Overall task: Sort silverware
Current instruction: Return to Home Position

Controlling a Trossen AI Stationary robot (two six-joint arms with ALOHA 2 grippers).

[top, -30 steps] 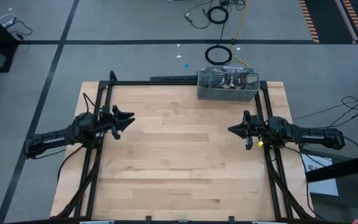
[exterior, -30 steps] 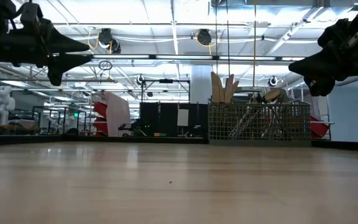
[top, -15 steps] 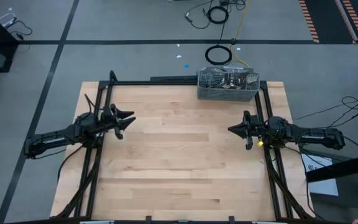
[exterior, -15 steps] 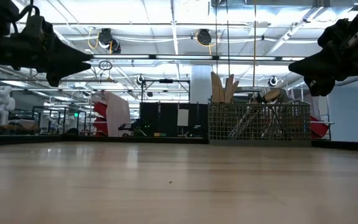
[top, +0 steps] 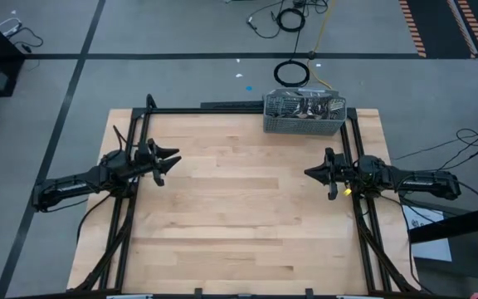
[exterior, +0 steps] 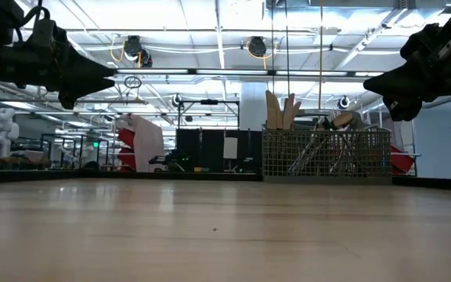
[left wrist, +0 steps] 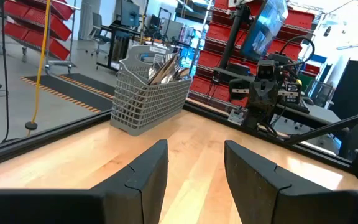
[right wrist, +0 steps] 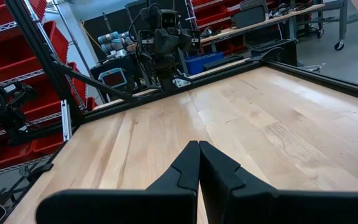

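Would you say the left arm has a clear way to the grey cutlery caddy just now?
Likely yes: only bare table lies between the left gripper, jaws open, and the cutlery caddy; the right gripper waits aside. The stretch looks long, though.

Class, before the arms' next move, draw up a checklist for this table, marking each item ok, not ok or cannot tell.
1. Silverware inside the caddy, none loose on the table: ok.
2. Left end effector open and empty: ok.
3. Right end effector shut, holding nothing: ok.
4. Both arms apart from the caddy: ok.
5. Pieces sorted by kind within the caddy: cannot tell.
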